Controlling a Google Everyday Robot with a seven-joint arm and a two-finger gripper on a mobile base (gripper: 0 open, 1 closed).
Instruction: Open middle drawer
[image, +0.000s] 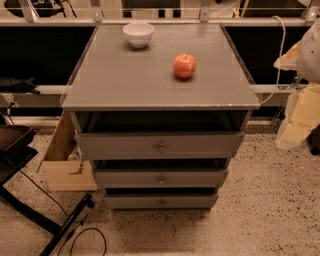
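The grey cabinet (160, 85) stands in the middle of the camera view with three drawers down its front. The middle drawer (130, 178) is the second one, a wide flat grey front with a small round metal knob (161, 180) at its centre. A dark gap shows above its front. The top drawer (120, 145) sits above it and the lowest drawer (135, 201) below it. My gripper (295, 125) hangs as a pale shape at the right edge of the view, well to the right of the cabinet and apart from all the drawers.
A white bowl (138, 34) and a red apple (184, 65) sit on the cabinet top. A cardboard piece (62, 155) leans at the cabinet's left. A black stand and cable (45, 215) lie on the speckled floor at the lower left. A railing runs behind.
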